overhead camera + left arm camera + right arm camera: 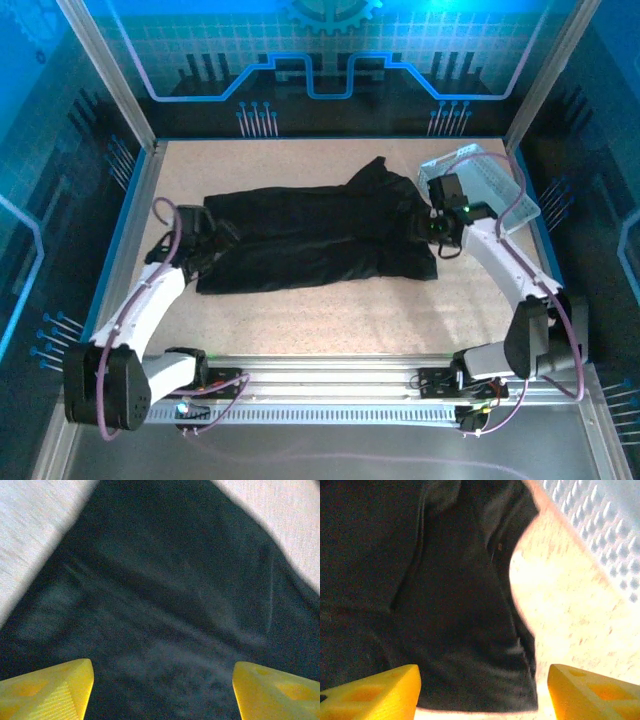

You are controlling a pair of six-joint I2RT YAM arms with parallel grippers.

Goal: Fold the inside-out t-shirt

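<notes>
Bench of speckled beige carries everything. The plain black soft fabric t-shirt lies across its middle as a long rumpled band running left to right, with one flap poking toward the far side. Its right end lies near the light grey perforated plastic tray, with a strip of bench between them. Your left pincer hangs over the shirt's left end, yellow fingers wide apart with nothing between them. Your right pincer hovers over the right edge, equally wide and empty. I'd judge a fresh grasp is due: take matching corners at both ends, pinch every layer, lift together, and keep the cloth taut so the fold lands square.
</notes>
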